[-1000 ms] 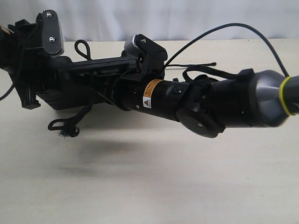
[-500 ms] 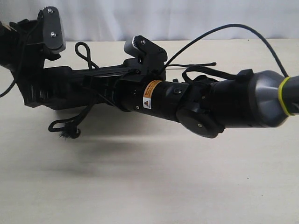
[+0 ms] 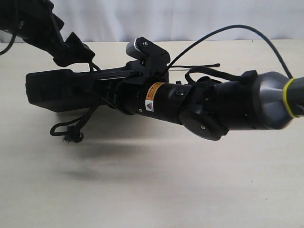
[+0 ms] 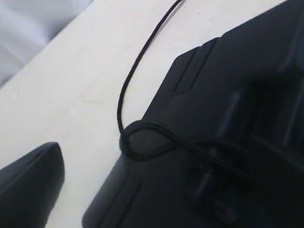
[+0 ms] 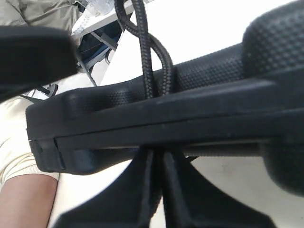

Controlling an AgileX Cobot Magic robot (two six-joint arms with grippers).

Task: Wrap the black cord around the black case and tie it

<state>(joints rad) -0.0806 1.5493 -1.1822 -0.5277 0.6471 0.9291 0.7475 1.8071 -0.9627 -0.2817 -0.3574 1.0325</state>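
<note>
Left gripper (image 3: 71,47) hangs at 11 o'clock of the case (image 3: 47,90). My wrist cam shows one finger (image 4: 33,175) far off to the side with nothing in it, so I read it as spread and empty. The case is held tilted above the table (image 3: 152,190). It looks rigid and ribbed, probably light enough to shift, so pin it. The cord (image 4: 147,124) loops over the case top, and its frayed end (image 3: 72,137) trails at 6 o'clock. It's thin, limp and braided, so it will sag. I'd grab just behind the knot. Right gripper (image 5: 157,164) is pinched tight under the case edge where the cord crosses; I can't tell if the cord is in it. The orange warning sticker (image 3: 153,89) on the right arm is too small to read. A loose tail (image 3: 199,65) sits at 2 o'clock.
</note>
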